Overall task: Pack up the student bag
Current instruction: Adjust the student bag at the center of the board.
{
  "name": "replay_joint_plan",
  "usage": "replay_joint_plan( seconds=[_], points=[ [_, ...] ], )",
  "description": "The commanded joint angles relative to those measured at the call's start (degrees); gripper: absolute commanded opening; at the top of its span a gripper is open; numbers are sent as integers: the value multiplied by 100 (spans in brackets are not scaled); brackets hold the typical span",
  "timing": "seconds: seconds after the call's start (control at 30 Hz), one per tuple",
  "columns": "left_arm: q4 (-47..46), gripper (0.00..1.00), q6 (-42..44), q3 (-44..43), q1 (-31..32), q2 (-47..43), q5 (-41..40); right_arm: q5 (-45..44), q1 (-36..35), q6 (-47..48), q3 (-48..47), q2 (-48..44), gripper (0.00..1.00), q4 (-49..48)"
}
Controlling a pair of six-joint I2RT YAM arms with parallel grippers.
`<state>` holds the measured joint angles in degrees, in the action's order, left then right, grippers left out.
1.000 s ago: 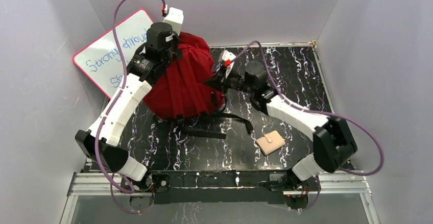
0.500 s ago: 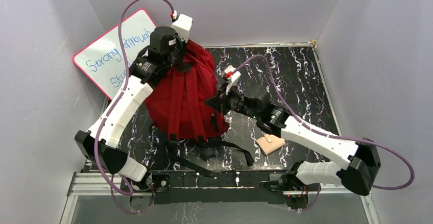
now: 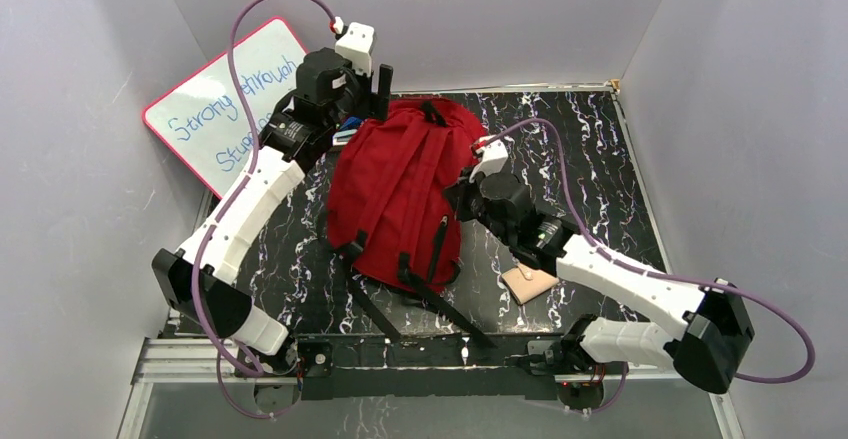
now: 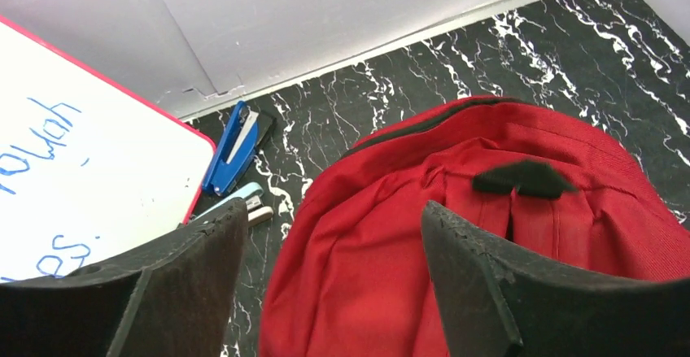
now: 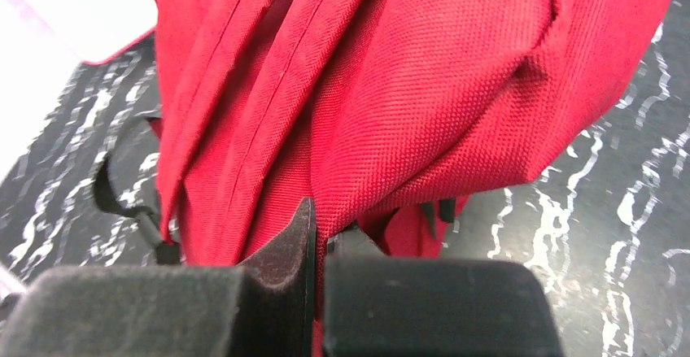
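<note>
Now the left gripper (image 4: 334,215) is open; the released bag (image 3: 400,189) lies flat for packing; the right gripper (image 5: 316,219) clamps its fabric.

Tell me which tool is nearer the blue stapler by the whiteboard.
Left. The left tool hangs open close by the blue stapler; the right tool pinches the soft dark-red fabric backpack on the side away from it.

Red-framed whiteboard (image 3: 205,119) leaning at back left, blue stapler (image 4: 234,145) beside it, beige wallet (image 3: 527,285) on marbled table (image 3: 590,149).
</note>
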<state>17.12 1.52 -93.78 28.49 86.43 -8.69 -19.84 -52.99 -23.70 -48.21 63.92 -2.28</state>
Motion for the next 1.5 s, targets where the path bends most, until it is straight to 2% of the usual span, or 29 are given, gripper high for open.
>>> replay_joint_plan(
  seconds=[0.0, 0.2, 0.4, 0.53, 0.73, 0.8, 0.9, 1.03, 1.2, 1.47],
  points=[
    [-174, 76, -110, -134, -37, -306, -254, -462, 331, -248, -169, 292, 0, 102],
    [-92, 78, -578, 1110, -37, -823, -211, -165, 1063, -736, 369, 631, 0, -81],
    [45, 79, -1422, 2423, -37, -1286, -319, 760, 1859, -920, 693, 942, 1, -393],
    [193, 82, -2085, 3086, -45, -1518, -608, 1222, 2190, -881, 439, 1263, 26, -310],
    [204, 86, -2469, 3596, -45, -1839, -873, 874, 2346, -712, 34, 1016, 50, 408],
    [204, 86, -2457, 3670, -45, -1874, -950, 725, 2346, -702, -39, 776, 55, 627],
    [144, 87, -2446, 3768, -45, -1848, -972, 696, 2346, -818, -134, 448, 57, 811],
    [23, 87, -2459, 3862, -45, -1682, -867, 1346, 2346, -1215, -266, 311, 58, 784],
    [-32, 88, -2472, 3874, -54, -1534, -819, 2210, 2346, -1597, -454, 822, 59, 526],
    [-39, 88, -2452, 3974, -59, -1613, -801, 2132, 2351, -1797, -516, 1509, 61, 288]
  ],
)
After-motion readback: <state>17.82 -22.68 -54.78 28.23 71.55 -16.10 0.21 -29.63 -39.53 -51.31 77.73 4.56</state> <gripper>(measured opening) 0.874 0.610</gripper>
